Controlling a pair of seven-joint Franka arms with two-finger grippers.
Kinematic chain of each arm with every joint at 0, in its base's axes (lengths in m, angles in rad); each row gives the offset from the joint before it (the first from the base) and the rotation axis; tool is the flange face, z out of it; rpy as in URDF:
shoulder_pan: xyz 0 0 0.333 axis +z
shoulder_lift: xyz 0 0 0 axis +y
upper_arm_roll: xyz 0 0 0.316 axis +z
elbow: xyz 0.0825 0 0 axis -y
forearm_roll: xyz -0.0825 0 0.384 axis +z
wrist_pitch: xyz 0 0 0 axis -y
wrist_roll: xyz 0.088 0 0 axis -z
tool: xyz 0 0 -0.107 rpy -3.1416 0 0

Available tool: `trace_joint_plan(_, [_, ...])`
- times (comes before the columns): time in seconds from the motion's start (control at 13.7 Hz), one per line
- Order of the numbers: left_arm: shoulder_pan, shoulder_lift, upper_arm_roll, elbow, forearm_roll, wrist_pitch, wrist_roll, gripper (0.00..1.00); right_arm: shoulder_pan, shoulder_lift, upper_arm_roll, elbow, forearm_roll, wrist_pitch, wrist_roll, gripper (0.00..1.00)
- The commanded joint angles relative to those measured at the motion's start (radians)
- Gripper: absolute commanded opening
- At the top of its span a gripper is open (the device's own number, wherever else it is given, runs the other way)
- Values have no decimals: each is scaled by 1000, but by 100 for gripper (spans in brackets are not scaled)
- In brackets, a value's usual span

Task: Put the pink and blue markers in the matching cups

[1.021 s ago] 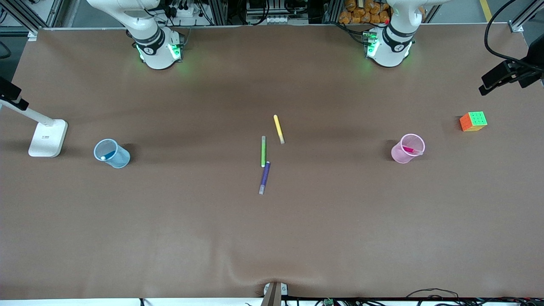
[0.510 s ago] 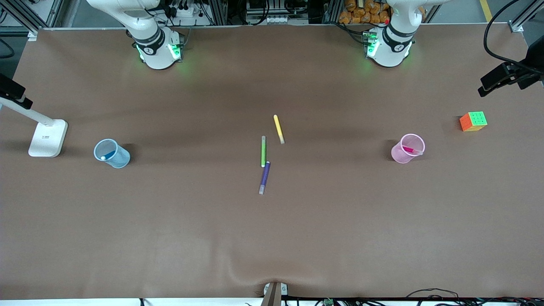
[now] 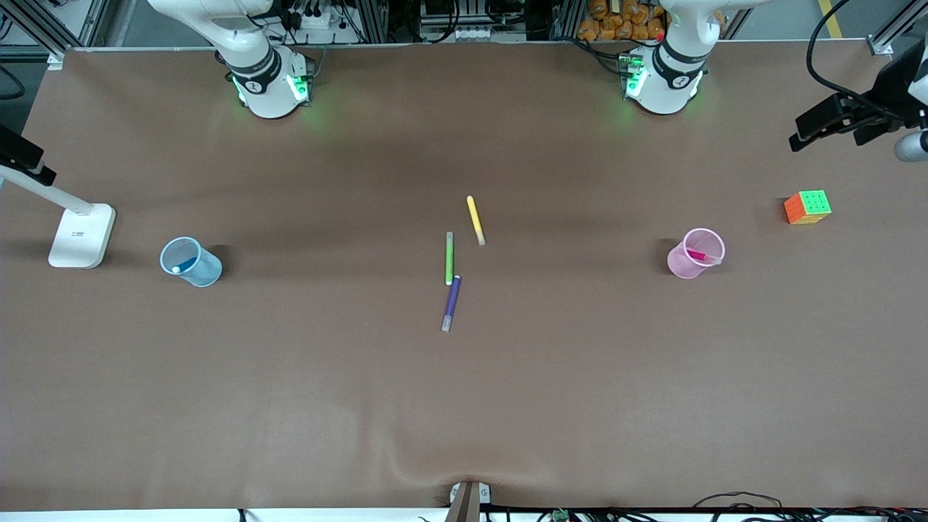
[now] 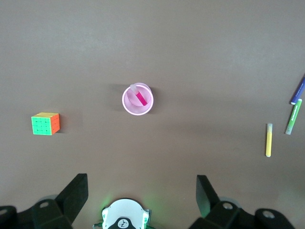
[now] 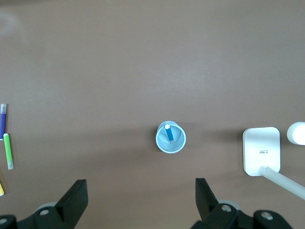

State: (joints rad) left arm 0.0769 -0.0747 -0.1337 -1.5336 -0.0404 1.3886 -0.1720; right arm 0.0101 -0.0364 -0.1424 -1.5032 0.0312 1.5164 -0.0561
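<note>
Left gripper: black fingers spread wide, nothing between them, held high over the table at the left arm's end, well clear of everything below. Right gripper: fingers likewise spread and empty, high above the brown paper-covered table; the left arm moves slowly, the right arm waits. Open room: the broad strip of table nearest the front camera carries nothing, and wide bare stretches separate the central pens from each cup. Count: two cups, five pens, one cube, one lamp. The small translucent pale pink plastic cup stands upright toward the left arm's end of the table; the slim magenta-pink marker leans inside it, its pale cap against the rim. The small translucent pale blue plastic cup stands upright toward the right arm's end; the medium blue marker leans inside it, white end uppermost. Three pens lie flat mid-table: the yellow pen farthest from the front camera, the green pen just beside it, and the dark purple pen nearest, its end almost touching the green pen's. A multicoloured puzzle cube sits near the table edge at the left arm's end, apart from the pink cup. A white desk lamp base sits near the edge at the right arm's end, beside the blue cup.
</note>
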Motion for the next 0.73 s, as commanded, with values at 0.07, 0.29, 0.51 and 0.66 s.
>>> trace_joint_plan(0.07, [4, -19, 6, -4, 7, -8, 6, 100, 10, 9, -3, 23, -11, -18, 10, 100])
trace_joint_plan(0.29, [3, -19, -4, 0, 94, 7, 12, 100, 11, 9, -3, 21, -22, -24, -100, 100])
trace_joint_plan(0.51, [3, -22, -7, -3, 97, 21, 11, 100, 7, 7, -3, 21, -20, -35, -102, 100])
trace_joint_plan(0.66, [4, -16, -3, 4, 96, 23, 8, 100, 8, 7, -3, 21, -20, -35, -102, 100])
